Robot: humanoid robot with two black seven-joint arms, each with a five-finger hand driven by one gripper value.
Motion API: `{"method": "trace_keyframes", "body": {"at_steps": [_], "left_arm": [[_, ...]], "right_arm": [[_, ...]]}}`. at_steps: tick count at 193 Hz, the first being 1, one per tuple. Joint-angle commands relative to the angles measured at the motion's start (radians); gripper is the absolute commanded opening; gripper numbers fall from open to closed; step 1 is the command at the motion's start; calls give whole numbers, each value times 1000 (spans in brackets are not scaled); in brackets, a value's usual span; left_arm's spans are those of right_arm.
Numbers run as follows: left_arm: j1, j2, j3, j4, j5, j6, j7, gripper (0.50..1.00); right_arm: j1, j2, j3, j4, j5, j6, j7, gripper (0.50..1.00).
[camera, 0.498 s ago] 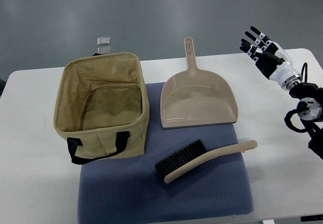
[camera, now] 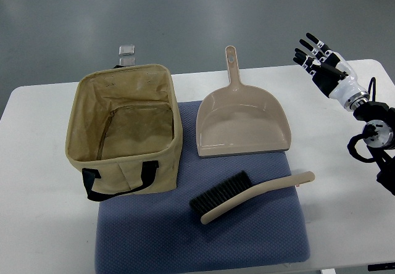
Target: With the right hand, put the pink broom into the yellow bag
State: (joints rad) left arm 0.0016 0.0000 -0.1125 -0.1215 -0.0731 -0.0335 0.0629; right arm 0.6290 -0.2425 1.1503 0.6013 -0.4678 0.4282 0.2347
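Observation:
A pale pink hand broom (camera: 256, 195) with black bristles lies flat on the blue mat (camera: 247, 243), handle pointing right. A matching pink dustpan (camera: 242, 123) rests above it, handle pointing away. The yellow fabric bag (camera: 123, 129) stands open at the left with black straps at its near side. My right hand (camera: 316, 58) hovers at the table's far right corner, well right of the dustpan and clear of the broom, fingers spread and holding nothing. The left arm is out of the picture.
The white table (camera: 43, 224) carries the mat and bag. A small clear clip-like object (camera: 127, 50) sits behind the bag at the far table edge. The right arm's black cables (camera: 370, 141) hang over the right table edge.

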Motion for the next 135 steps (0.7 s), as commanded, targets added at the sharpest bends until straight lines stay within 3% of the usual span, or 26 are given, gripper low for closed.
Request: {"method": "trace_keyframes", "body": {"at_steps": [1,135], "left_arm": [[0,0,1,-1,1,0,0,1000],[0,0,1,0,1,0,0,1000]], "right_arm": [[2,0,0,0,1,0,0,930],[2,0,0,0,2,24,0,930]]}}
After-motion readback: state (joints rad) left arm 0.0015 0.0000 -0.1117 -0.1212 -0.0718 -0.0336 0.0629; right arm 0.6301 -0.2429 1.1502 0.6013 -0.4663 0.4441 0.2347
